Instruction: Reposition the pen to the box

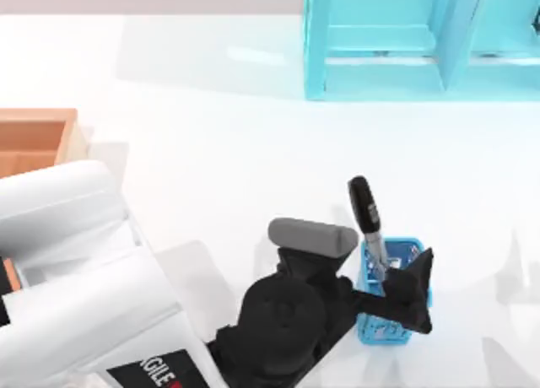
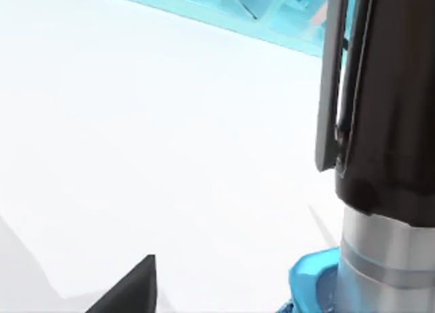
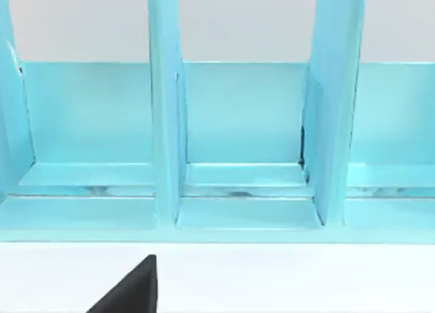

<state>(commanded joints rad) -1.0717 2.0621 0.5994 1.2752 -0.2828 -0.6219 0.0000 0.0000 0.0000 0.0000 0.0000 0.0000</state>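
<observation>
The pen stands tilted in a small blue mesh basket at the front right of the table, its glossy black cap uppermost. My left gripper reaches over the basket from the left, open, with its dark fingers just right of the silver-grey barrel. In the left wrist view the pen rises very close, above the basket rim, and one dark fingertip stands apart from it. The box, a wooden tray, lies at the table's left edge, partly hidden by my left arm.
A cyan shelf unit stands along the back right, and the right wrist view faces its compartments with one dark fingertip low in that picture. My bulky white left arm covers the front left. White tabletop lies between box and basket.
</observation>
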